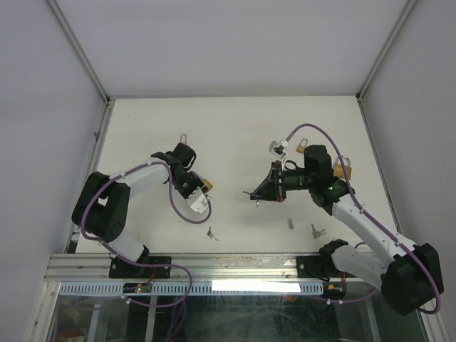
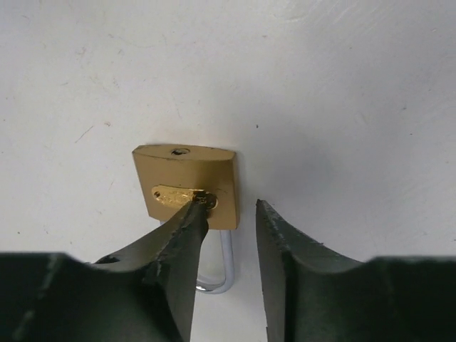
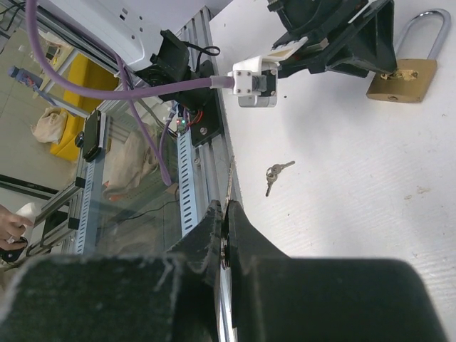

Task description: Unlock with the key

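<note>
left claw (image 2: 229, 205) narrow, one finger over lock (image 2: 182, 171) (not clamped), to steady it | right claw (image 3: 224, 214) pinched tight, seemingly on key (image 1: 251, 194), poised for keyhole (image 2: 180, 151)

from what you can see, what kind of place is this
Probably a robotics lab test cell: two arms bolted to an aluminium rail, white panel walls around a white table, brass padlocks and loose keys.

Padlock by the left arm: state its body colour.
Brass gold padlock; the left wrist view shows it best.

White table (image 1: 235, 135) between pale walls (image 1: 214, 43), aluminium rail (image 1: 235, 265) in front.
</note>
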You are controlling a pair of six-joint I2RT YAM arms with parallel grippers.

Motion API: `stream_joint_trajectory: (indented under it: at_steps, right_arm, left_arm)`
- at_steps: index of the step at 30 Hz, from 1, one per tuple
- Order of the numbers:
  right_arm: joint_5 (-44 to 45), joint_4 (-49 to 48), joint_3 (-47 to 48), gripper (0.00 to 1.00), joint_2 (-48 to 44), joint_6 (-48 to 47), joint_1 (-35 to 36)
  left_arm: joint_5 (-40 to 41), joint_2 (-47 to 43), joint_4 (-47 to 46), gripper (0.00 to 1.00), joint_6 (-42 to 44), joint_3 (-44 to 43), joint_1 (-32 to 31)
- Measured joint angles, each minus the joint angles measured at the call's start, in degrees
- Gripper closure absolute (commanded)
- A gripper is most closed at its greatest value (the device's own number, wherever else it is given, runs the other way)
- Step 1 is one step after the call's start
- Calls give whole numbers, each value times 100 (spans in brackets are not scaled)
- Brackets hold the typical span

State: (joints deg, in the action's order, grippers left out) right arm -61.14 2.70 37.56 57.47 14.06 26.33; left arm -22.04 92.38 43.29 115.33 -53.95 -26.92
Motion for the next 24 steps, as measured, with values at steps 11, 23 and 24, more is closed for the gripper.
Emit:
stream_joint_trajectory:
  at_steps: [11, 23, 24]
  right_arm:
    - [46, 214, 2, 100, 122, -57, 0]
    - [66, 341, 7, 100, 35, -131, 0]
    - [68, 361, 11, 100, 35, -149, 0]
  left_arm:
    - [-90, -76, 4, 23, -503, 26, 0]
    - [-155, 651, 1200, 1, -1777, -1722, 363]
    - [-155, 824, 1322, 1, -1661, -1845, 361]
